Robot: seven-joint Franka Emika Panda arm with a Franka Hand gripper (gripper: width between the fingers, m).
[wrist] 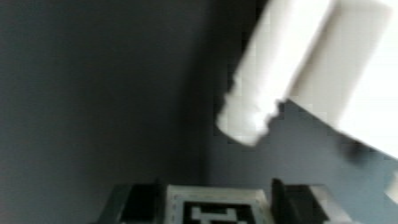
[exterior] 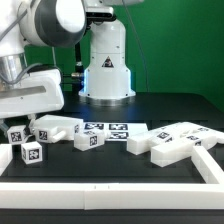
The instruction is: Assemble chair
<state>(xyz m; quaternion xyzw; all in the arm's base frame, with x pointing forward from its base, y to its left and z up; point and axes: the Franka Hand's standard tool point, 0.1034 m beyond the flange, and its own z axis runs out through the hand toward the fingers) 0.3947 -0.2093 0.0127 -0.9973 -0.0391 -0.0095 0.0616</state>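
The chair lies as loose white tagged pieces on the black table. In the wrist view my gripper (wrist: 217, 206) is shut on a white tagged piece (wrist: 217, 212), with dark fingers (wrist: 150, 203) on both sides of it. In the exterior view the gripper (exterior: 19, 123) hangs low at the left, over a small tagged block (exterior: 17, 134). Beside it lie a longer piece (exterior: 57, 127), a block (exterior: 31, 153) and another block (exterior: 90, 141). A large joined piece (exterior: 176, 141) rests at the exterior view's right.
The marker board (exterior: 108, 129) lies flat mid-table. A white border rail (exterior: 110, 192) runs along the front and up the right side. The arm's white base (exterior: 107, 65) stands behind. A blurred white piece (wrist: 294, 70) shows in the wrist view.
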